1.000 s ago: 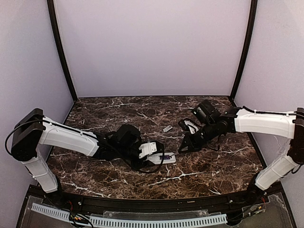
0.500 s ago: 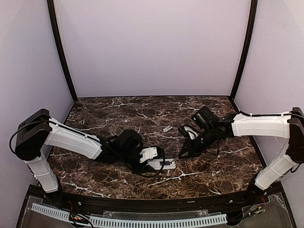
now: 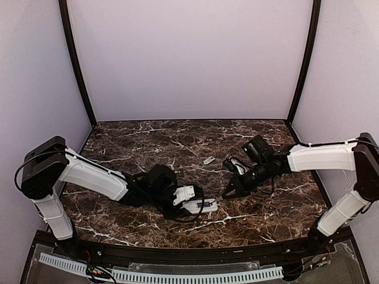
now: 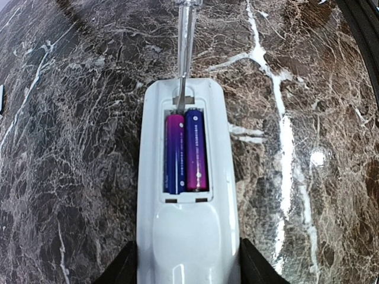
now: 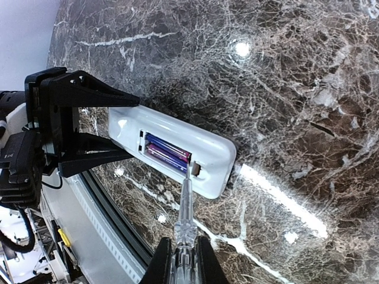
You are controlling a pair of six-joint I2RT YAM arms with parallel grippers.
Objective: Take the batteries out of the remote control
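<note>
In the open back of the remote [image 4: 188, 236], two batteries [image 4: 185, 151] sit side by side, lengthwise, remote flat on the worktop [image 4: 308, 89]. The left jaws clamp its near end; the right jaws, closed on a screwdriver [image 5: 184, 207], point straight down that axis, tip at the recess's far end. Right arm's prying job, I'd say.

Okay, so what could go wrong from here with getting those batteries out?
The screwdriver tip sits at the recess's end by the batteries; it could slip off. Prying might also twist the remote control in the left gripper, which pinches only one end. A freed battery could roll away.
</note>
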